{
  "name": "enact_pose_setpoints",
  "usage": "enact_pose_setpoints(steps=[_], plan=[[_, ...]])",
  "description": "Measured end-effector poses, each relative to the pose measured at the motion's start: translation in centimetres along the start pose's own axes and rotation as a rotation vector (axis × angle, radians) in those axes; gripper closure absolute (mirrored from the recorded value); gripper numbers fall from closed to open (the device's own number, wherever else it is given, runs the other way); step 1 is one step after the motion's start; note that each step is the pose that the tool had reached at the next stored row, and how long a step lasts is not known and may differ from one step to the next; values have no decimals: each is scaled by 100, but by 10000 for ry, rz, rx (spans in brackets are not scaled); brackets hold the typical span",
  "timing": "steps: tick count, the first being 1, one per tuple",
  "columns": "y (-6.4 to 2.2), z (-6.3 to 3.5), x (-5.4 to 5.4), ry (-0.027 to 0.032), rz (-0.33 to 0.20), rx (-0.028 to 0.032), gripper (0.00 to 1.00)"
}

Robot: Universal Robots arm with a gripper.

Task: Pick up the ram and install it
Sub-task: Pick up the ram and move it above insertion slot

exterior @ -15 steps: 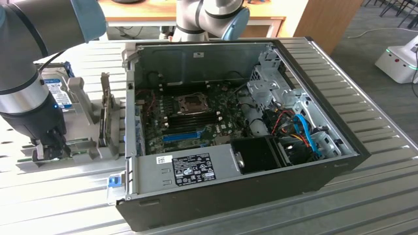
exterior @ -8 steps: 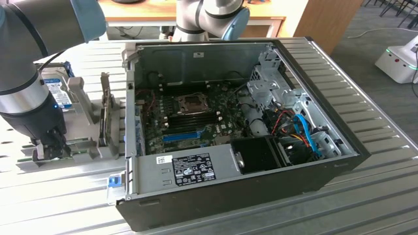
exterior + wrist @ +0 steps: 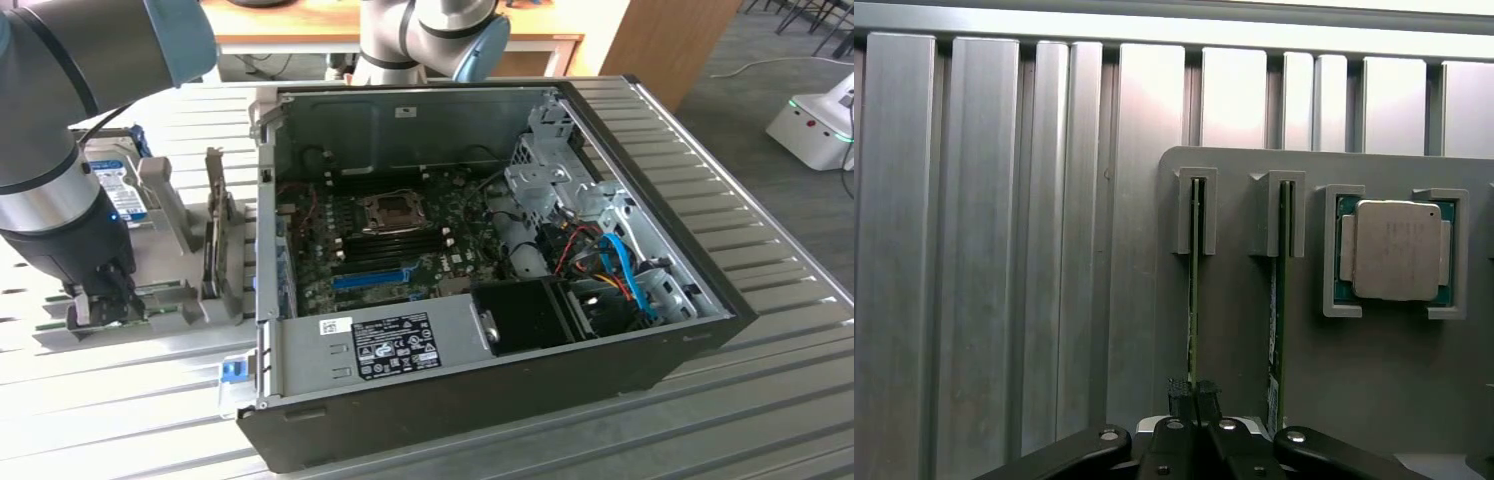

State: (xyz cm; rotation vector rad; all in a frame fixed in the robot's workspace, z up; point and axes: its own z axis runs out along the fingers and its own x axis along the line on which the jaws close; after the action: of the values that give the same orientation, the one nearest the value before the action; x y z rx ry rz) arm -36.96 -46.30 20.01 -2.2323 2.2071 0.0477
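The fingers (image 3: 1180, 395) are pressed together on the thin edge of the ram (image 3: 1194, 300), one pad on each face, gripping it near the middle of the stick. From that pinch the ram runs out on both sides of the fingers. It stands on edge in a narrow slot of the grey holder (image 3: 1234, 340), and its far end is tucked into a small bracket (image 3: 1182, 215). Its long axis therefore lies across the fingers, not in line with them. By my judgement the stick has to come out along its own flat plane, without twisting.

Just beside it and parallel, but not touching, a second stick (image 3: 1278, 300) sits in its own slot. Beyond that a processor (image 3: 1394, 250) rests in a framed pocket. The holder lies on the ribbed metal desk (image 3: 984, 250).

In the exterior view the arm (image 3: 54, 150) hangs over the holder on the exterior view's left. The open computer case (image 3: 534, 385) sits to the exterior view's right, well apart, with its motherboard (image 3: 400, 235) exposed.
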Motion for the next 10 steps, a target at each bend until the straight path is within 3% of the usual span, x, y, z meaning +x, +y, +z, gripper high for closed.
enact_pose_setpoints(steps=[10], plan=[[1, -74, -2, 1, 0, -1, 88]])
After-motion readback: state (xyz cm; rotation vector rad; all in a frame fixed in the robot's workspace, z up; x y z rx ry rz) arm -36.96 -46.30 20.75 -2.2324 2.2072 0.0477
